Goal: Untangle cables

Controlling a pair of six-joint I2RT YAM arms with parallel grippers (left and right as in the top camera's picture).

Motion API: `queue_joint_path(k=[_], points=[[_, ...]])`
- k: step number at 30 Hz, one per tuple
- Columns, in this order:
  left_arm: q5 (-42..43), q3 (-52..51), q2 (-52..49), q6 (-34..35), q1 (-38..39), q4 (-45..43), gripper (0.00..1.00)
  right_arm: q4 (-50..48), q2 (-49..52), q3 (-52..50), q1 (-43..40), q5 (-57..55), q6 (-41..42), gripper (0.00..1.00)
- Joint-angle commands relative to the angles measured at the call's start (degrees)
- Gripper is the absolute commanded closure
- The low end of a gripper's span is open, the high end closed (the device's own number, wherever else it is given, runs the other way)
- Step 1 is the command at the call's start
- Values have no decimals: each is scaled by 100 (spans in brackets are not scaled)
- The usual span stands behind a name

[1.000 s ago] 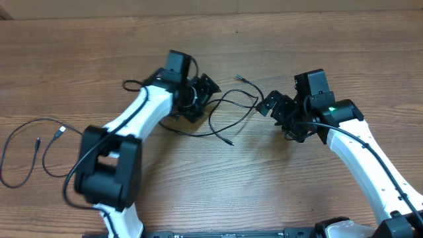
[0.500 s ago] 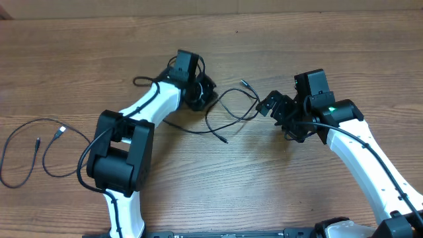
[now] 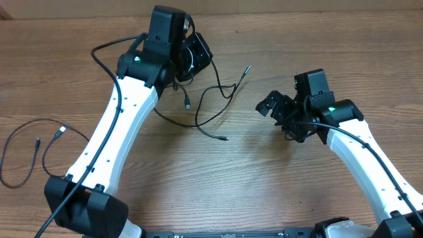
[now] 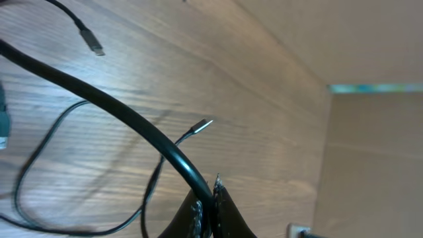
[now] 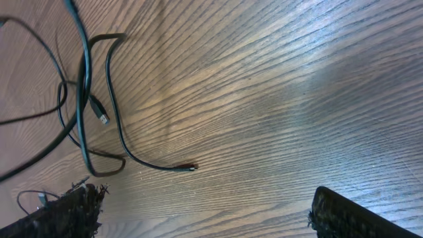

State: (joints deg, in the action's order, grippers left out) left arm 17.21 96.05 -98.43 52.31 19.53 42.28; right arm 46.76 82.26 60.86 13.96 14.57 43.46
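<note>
The cables (image 3: 210, 106) are thin black cords in loose loops at the table's far middle, one plug tip (image 3: 248, 67) pointing right. My left gripper (image 3: 196, 55) is above their far end, shut on one black cable (image 4: 132, 122), which runs from the closed jaws up to the left. A silvery plug tip (image 4: 202, 125) lies on the wood beyond my left gripper (image 4: 210, 201). My right gripper (image 3: 273, 106) stands open to the right of the loops, with nothing between its fingers. In the right wrist view the cables (image 5: 84, 99) lie ahead at the upper left of my right gripper (image 5: 205, 215).
A separate thin black cord (image 3: 30, 155) with a silvery plug (image 3: 61, 131) lies in loops near the table's left edge. A thicker black cable (image 3: 109, 47) arcs off the left arm. The wall stands close behind the left gripper.
My left gripper has shut on a cable and lifted straight up, dragging the loops up and to the left, away from the right gripper. The right arm has not moved.
</note>
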Motion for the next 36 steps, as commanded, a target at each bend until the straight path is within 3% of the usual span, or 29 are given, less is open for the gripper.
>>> queue_joint_path(k=[1,9,16,20,24,28,36], points=[[-66,55,74,-566,42,286,96,-11,7,48,13,-63,-24,0],[417,55,74,-555,33,348,96,-369,7,48,13,-42,63,0],[299,380,74,-1980,33,354,96,-380,7,48,13,87,61,0],[-601,927,74,-2865,33,833,96,-382,7,48,13,87,63,0],[-2295,1582,74,-3733,33,1394,96,-382,7,48,13,87,61,0],[-3386,2175,74,-4385,31,1534,96,-380,7,48,13,87,61,0],[-3403,2586,74,-5294,37,1558,96,-382,7,48,13,87,61,0]])
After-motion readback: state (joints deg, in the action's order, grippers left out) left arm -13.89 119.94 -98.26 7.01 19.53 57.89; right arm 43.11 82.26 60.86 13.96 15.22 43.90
